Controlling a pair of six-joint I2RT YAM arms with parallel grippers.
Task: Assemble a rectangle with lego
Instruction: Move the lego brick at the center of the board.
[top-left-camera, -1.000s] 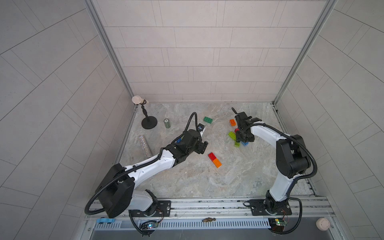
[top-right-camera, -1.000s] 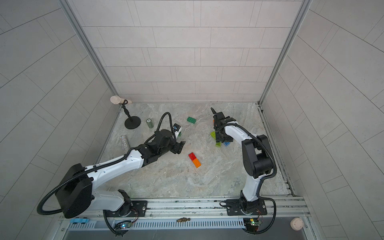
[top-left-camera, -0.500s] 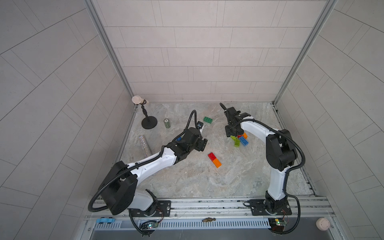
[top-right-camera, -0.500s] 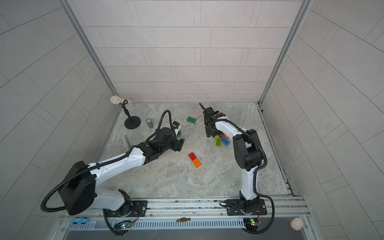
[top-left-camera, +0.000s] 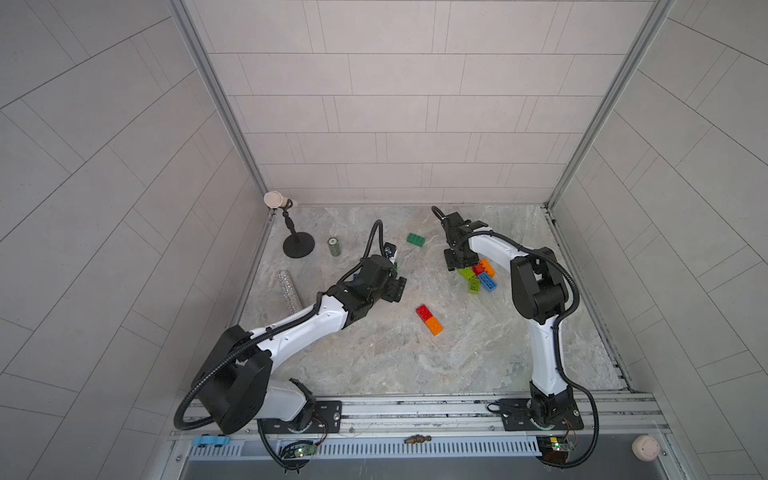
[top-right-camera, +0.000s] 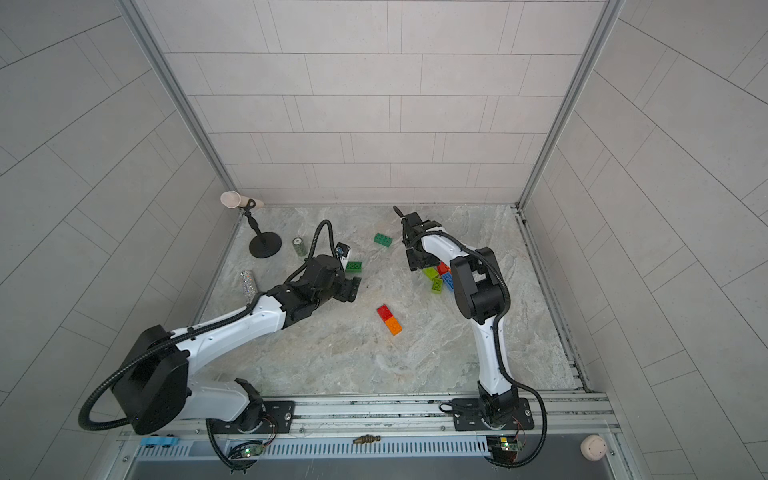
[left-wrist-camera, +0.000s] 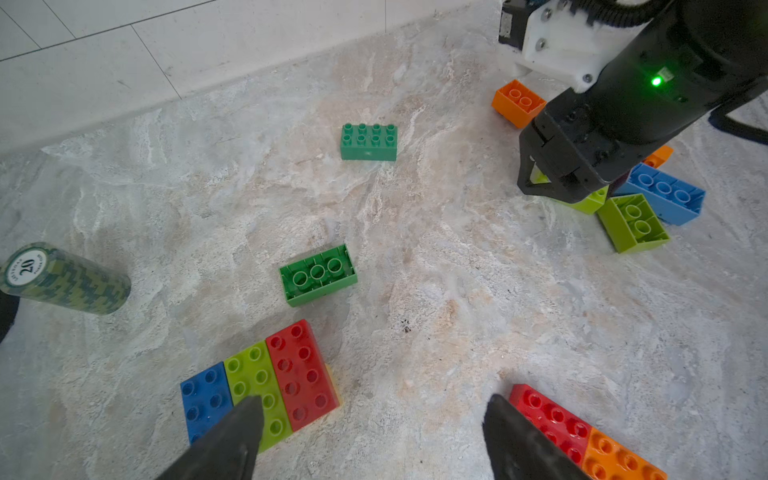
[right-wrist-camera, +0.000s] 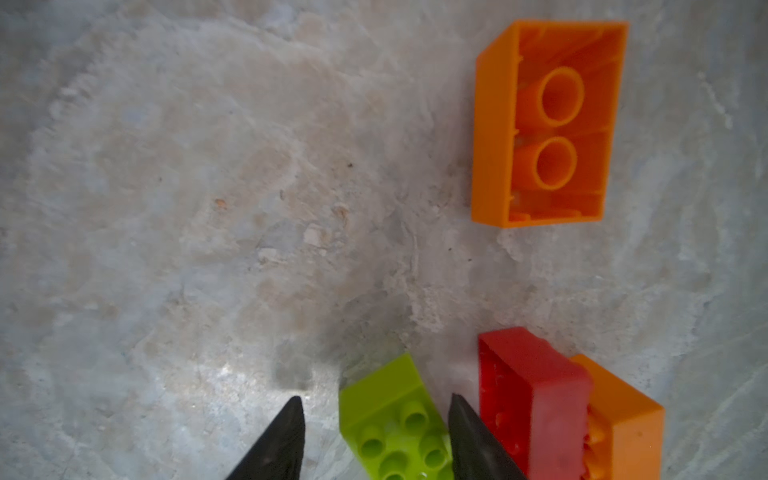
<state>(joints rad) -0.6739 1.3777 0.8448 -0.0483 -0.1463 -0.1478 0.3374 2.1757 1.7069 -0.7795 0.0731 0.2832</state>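
Lego bricks (top-left-camera: 423, 311) loose on tabletop (top-left-camera: 374, 357)

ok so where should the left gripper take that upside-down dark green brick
Across its two long side walls, coming straight down from above. The dark green brick lies flat, hollow side up, nothing touching it, so both long walls are free and its narrow width should fit the open left gripper.

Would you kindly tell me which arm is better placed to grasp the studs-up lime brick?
Right: the right pincer straddles the lime brick, a finger on each side; the left pincer hangs open elsewhere.
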